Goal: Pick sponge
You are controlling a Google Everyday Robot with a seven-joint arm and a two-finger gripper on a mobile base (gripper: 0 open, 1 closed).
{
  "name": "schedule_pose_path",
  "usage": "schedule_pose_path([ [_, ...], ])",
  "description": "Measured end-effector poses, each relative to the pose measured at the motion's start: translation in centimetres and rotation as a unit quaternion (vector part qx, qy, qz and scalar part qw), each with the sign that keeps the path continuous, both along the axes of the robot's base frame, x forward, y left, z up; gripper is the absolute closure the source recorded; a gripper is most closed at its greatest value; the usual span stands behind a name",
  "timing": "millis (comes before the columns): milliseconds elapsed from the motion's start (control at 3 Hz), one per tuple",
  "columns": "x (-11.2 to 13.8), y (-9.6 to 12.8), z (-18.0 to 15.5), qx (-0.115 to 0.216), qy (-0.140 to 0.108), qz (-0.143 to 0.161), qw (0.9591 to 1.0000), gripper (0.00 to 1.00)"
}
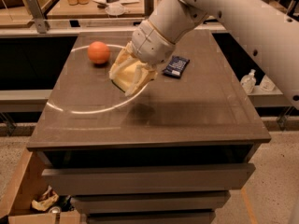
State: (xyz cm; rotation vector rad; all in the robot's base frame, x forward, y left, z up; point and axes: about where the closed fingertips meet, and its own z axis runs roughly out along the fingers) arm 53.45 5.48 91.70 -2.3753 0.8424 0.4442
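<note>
My gripper (131, 78) hangs over the middle of the brown table, lifted off its surface. Its pale yellow fingers are shut on the sponge (125, 74), a pale yellow foam block that shows between them, with a dark shadow on the table below. The fingers cover much of the sponge. The white arm reaches in from the upper right.
An orange ball (98, 52) sits at the back left of the table (196, 106). A dark blue packet (176, 66) lies right of the gripper. A white arc marks the tabletop. Drawers are below the front edge; a cluttered bench stands behind.
</note>
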Motion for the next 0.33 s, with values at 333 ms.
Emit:
schedule_pose_path([
  [333, 0.00, 0.00, 0.00, 0.000, 0.000, 0.000, 1.0000, 1.00],
])
